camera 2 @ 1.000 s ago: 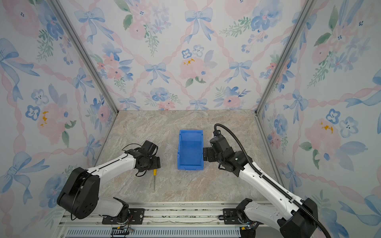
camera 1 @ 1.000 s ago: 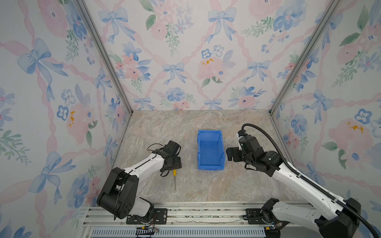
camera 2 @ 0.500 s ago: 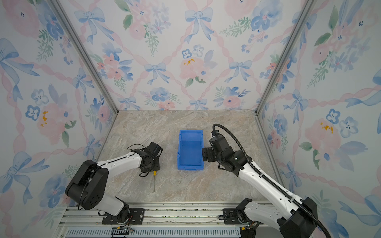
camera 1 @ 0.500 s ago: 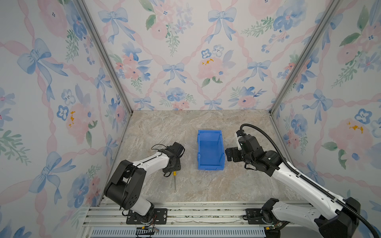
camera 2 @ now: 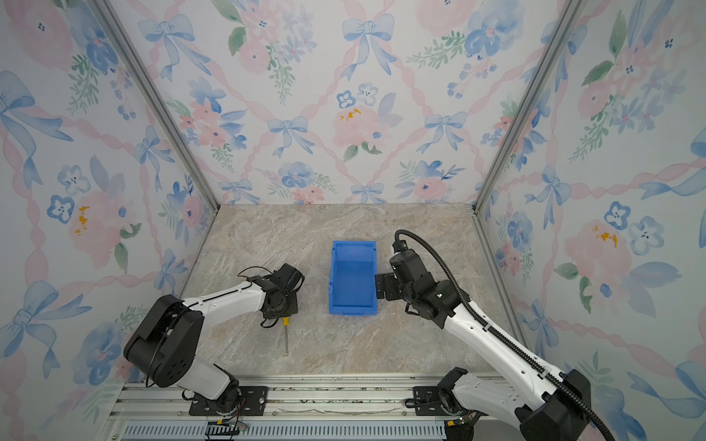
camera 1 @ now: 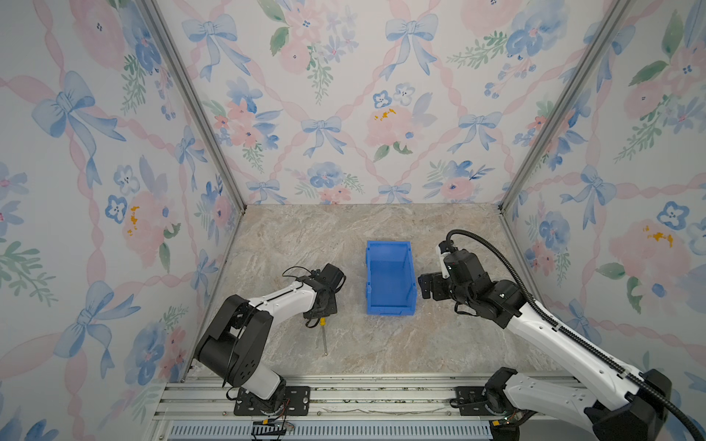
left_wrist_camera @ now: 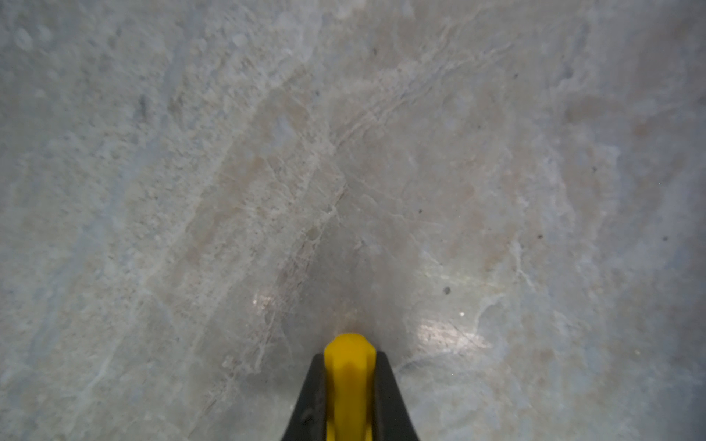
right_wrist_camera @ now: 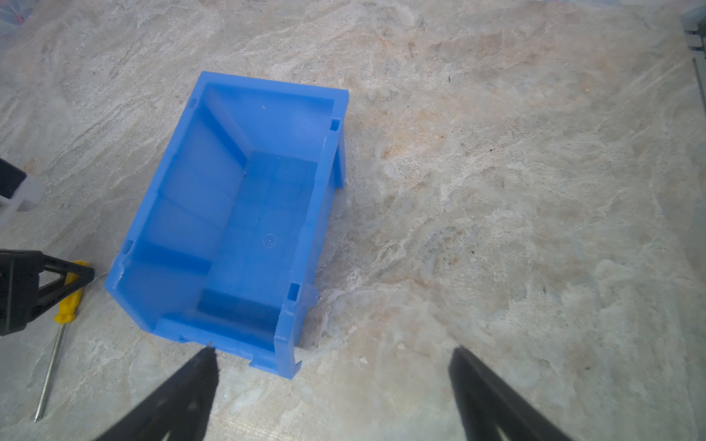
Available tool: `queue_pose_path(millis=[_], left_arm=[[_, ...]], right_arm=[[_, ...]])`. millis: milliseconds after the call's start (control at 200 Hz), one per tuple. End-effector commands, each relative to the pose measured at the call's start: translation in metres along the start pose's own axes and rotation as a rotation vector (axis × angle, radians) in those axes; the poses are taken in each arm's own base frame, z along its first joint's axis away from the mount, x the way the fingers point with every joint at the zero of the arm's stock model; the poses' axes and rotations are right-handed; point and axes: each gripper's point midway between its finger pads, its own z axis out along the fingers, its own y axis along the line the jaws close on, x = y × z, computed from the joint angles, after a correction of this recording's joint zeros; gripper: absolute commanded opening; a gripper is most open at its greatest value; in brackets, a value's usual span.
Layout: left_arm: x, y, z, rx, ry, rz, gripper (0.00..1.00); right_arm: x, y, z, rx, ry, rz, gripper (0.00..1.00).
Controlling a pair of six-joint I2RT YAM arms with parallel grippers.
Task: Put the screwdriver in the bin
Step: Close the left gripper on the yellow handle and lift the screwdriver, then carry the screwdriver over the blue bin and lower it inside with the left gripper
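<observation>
From my remote station I see a marble-patterned worktop (camera 1: 305, 236) inside a booth with floral walls. The left end effector (left_wrist_camera: 349, 385) is clamped on the yellow handle of the screwdriver (camera 1: 323, 323); in the left wrist view both dark fingers (left_wrist_camera: 309, 397) press against the handle's sides. In both top views the screwdriver lies low at the worktop, its thin silver shaft pointing toward the front rail, and I cannot tell whether it has left the surface. It sits just beside the bin (camera 1: 389, 282), to the bin's left and near its low front lip, not touching it. The bin is bright blue, open-topped and empty.

The right end effector (right_wrist_camera: 332, 382) hovers near the bin's right side with its fingers spread wide, holding nothing.

I judge the step in hand to be the grasp itself, just secured. The next move calls for lifting the tool high enough that the trailing shaft clears the bin's tall wall, carrying it rightward over the opening, then releasing. The shaft sticks out well beyond the grip, so it could catch the rim.
</observation>
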Motion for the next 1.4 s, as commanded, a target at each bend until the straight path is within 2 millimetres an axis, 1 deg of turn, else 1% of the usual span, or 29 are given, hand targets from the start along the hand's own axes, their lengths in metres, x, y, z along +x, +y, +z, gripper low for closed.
queue_pose_path(millis=[0, 155, 220, 310, 435, 585, 630, 710, 750, 810, 875, 900, 920, 980, 1075, 1185, 1275, 1390], left_arm=[[0.005, -0.004, -0.008, 0.031, 0.017, 0.012, 0.00], [-0.010, -0.014, -0.032, 0.103, -0.047, 0.004, 0.00], [-0.017, -0.021, -0.046, 0.143, -0.075, 0.007, 0.00], [-0.028, -0.037, -0.068, 0.200, -0.111, 0.029, 0.00], [-0.047, -0.069, -0.105, 0.281, -0.175, 0.067, 0.00], [-0.066, -0.108, -0.143, 0.364, -0.235, 0.111, 0.00], [-0.072, -0.122, -0.156, 0.398, -0.255, 0.122, 0.00], [-0.081, -0.149, -0.173, 0.441, -0.279, 0.149, 0.00], [-0.084, -0.163, -0.177, 0.458, -0.285, 0.167, 0.00], [-0.088, -0.183, -0.179, 0.476, -0.284, 0.185, 0.00], [-0.096, -0.204, -0.176, 0.482, -0.283, 0.205, 0.00], [-0.098, -0.211, -0.170, 0.473, -0.280, 0.210, 0.00], [-0.102, -0.216, -0.171, 0.475, -0.288, 0.209, 0.00], [-0.110, -0.228, -0.158, 0.452, -0.288, 0.203, 0.00], [-0.121, -0.241, -0.141, 0.426, -0.287, 0.186, 0.00], [-0.126, -0.253, -0.123, 0.407, -0.276, 0.182, 0.00], [-0.128, -0.254, -0.109, 0.381, -0.266, 0.176, 0.00], [-0.126, -0.249, -0.089, 0.345, -0.242, 0.159, 0.00]], right_arm=[[-0.007, 0.000, -0.003, 0.001, -0.028, 0.017, 0.97], [-0.009, -0.003, 0.002, 0.006, -0.027, 0.044, 0.97], [-0.011, -0.007, 0.005, 0.006, -0.022, 0.067, 0.97], [-0.013, -0.014, 0.008, 0.012, -0.021, 0.104, 0.97], [-0.017, -0.024, 0.010, 0.026, -0.023, 0.138, 0.97], [-0.016, -0.035, 0.015, 0.040, -0.010, 0.186, 0.97], [-0.015, -0.038, 0.017, 0.043, -0.007, 0.199, 0.97], [-0.015, -0.040, 0.018, 0.049, -0.008, 0.211, 0.97], [-0.016, -0.041, 0.018, 0.052, -0.010, 0.216, 0.97], [-0.017, -0.042, 0.019, 0.055, -0.009, 0.219, 0.97], [-0.018, -0.043, 0.019, 0.059, -0.009, 0.220, 0.97], [-0.018, -0.044, 0.019, 0.061, -0.009, 0.221, 0.97], [-0.019, -0.044, 0.019, 0.064, -0.012, 0.223, 0.97], [-0.019, -0.045, 0.019, 0.069, -0.009, 0.223, 0.97], [-0.021, -0.048, 0.015, 0.078, -0.015, 0.225, 0.97], [-0.020, -0.052, 0.010, 0.091, -0.022, 0.228, 0.97], [-0.018, -0.057, 0.005, 0.105, -0.027, 0.234, 0.97], [-0.014, -0.062, 0.001, 0.117, -0.032, 0.244, 0.97]])
